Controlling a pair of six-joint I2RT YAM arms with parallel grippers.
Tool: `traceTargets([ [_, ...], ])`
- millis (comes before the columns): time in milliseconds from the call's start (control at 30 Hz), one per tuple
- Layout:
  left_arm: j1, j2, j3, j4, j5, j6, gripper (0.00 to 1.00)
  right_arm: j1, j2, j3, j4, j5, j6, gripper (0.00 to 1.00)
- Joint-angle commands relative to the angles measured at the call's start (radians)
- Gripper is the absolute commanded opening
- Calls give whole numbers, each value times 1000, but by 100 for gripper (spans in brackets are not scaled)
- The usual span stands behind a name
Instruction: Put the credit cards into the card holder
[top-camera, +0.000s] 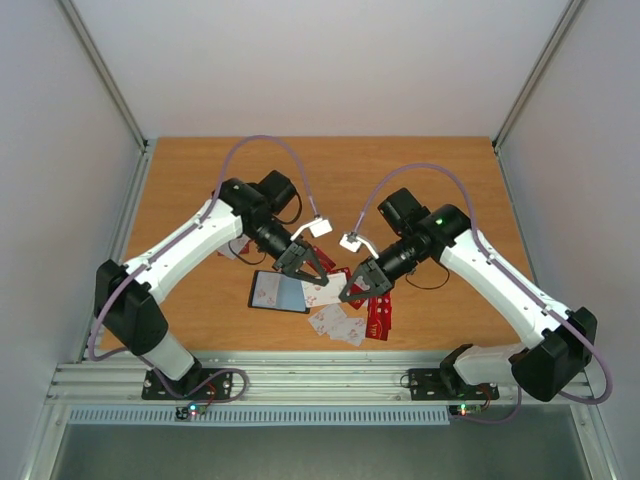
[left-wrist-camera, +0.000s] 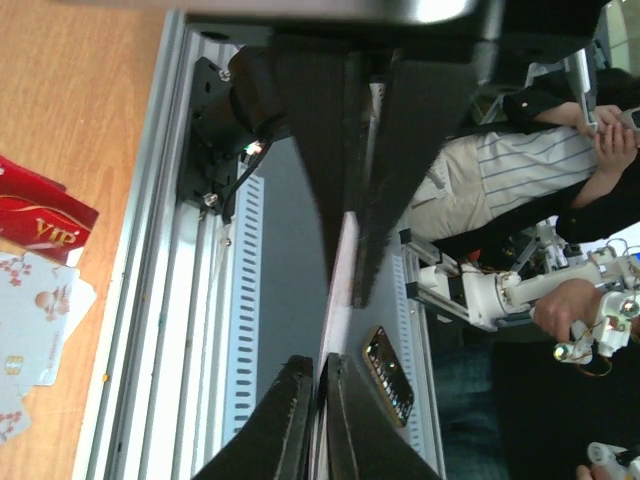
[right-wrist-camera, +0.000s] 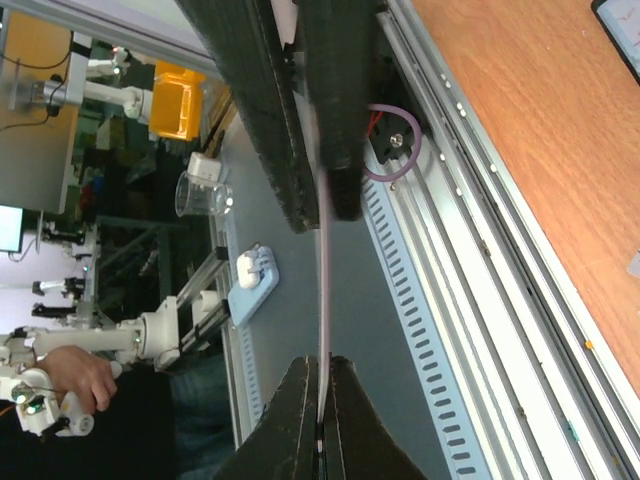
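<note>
Over the table (top-camera: 440, 180), one card (left-wrist-camera: 338, 290) pinched edge-on.
The open card holder (top-camera: 280, 292) lies just left of centre, loose cards (top-camera: 337, 325) below right. Your left end effector (top-camera: 304, 268) and right end effector (top-camera: 356, 290) both look clamped on that thin card; square it to a pocket before releasing.

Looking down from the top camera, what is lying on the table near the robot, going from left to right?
open black card holder → pale credit cards → red credit card
</note>
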Motion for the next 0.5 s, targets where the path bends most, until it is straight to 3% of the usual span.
traceTargets([
  [0, -5, 18, 41, -46, 26, 28, 2, -6, 9, 40, -24, -20, -38, 1],
  [100, -5, 32, 53, -48, 25, 0, 0, -5, 13, 50, -20, 5, -30, 4],
  [233, 36, 15, 19, 27, -37, -81, 0, -9, 41, 91, 4, 143, 68, 20],
  [300, 84, -42, -54, 145, -64, -184, 0, -25, 61, 80, 39, 142, 141, 42],
  [367, 147, -125, -152, 292, -124, -326, 0, -31, 63, 32, 137, 139, 241, 56],
  [400, 176, -163, -206, 358, -156, -375, 0, -30, 52, -5, 212, 136, 296, 68],
  [467, 227, -227, -300, 436, -230, -497, 0, -28, 37, -78, 372, 148, 442, 73],
])
